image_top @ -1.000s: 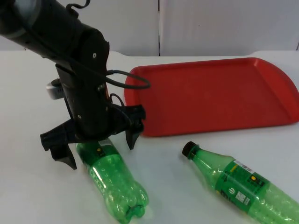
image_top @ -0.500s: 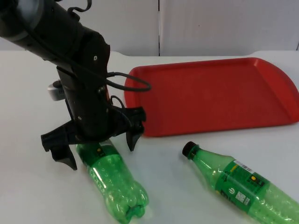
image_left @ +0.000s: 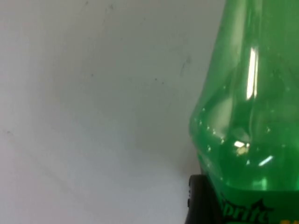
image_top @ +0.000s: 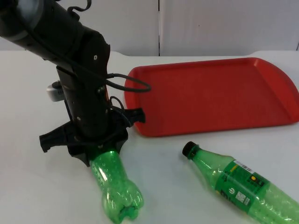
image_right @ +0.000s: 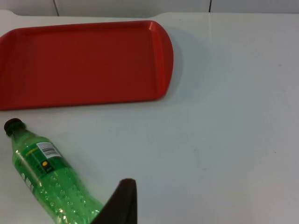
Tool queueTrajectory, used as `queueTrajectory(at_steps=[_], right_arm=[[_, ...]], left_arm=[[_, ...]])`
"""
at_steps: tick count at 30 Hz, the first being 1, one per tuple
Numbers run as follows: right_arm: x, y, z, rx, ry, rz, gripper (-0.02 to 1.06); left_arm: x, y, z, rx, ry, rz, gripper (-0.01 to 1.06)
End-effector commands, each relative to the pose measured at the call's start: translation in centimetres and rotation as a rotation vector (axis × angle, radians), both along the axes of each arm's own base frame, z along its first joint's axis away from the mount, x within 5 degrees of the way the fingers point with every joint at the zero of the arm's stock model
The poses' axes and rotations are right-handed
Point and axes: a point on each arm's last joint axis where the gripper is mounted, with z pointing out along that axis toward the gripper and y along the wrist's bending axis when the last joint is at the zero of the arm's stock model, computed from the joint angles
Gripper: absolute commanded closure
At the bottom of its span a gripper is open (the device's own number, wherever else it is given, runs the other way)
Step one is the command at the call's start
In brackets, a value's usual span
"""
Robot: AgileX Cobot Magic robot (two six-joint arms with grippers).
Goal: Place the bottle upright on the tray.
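a clear green plastic bottle (image_top: 114, 186) lies tilted near the left, its base toward the near edge, its upper part hidden. a second green bottle (image_top: 238, 183), black-capped and labelled, lies flat at near right. the red tray (image_top: 210, 95) lies flat beyond them.

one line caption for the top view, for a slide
Left gripper shut on green bottle beside red tray; second bottle lies nearby.
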Motion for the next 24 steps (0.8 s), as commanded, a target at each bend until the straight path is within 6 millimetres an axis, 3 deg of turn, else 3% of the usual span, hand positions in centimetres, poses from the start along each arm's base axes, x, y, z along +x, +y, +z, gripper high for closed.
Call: queueTrajectory(at_steps=[1, 15, 20, 22, 24], right_arm=[[0.0, 0.0, 0.0, 0.002, -0.004, 0.001, -0.01], [0.0, 0.0, 0.0, 0.002, -0.004, 0.001, -0.01], [0.0, 0.0, 0.0, 0.002, -0.004, 0.001, -0.01], [0.0, 0.0, 0.0, 0.002, -0.004, 0.001, -0.01], [0.0, 0.0, 0.0, 0.002, -0.004, 0.001, -0.01]], left_arm=[[-0.3, -0.2, 0.0, -0.001, 0.011, 0.003, 1.05], [-0.3, -0.4, 0.6, -0.018, 0.006, -0.068, 1.05], [0.3, -0.6, 4.6, -0.067, -0.156, -0.133, 1.05], [0.4, -0.6, 5.0, -0.072, -0.177, -0.144, 1.05], [0.7, -0.6, 8.2, -0.107, -0.318, -0.200, 1.05]])
